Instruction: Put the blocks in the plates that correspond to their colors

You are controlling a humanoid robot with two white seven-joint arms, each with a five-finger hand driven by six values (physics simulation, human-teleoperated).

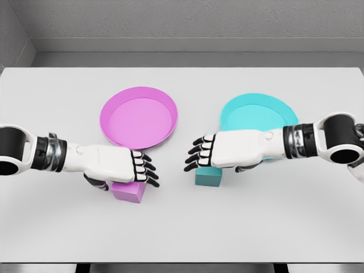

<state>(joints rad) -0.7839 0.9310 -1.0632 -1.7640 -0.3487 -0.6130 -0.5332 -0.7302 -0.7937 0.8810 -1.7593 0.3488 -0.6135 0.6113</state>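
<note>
Tops of pink block (128,191) & teal block (207,177) under robot hands.

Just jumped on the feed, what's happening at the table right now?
Both arms are working at once. The left hand is over the pink block, just in front of the pink plate. The right hand is over the teal block, in front of the teal plate. Both blocks sit on the white table, and neither is in a plate yet. Whether either hand has actually closed on its block isn't clear.
</note>
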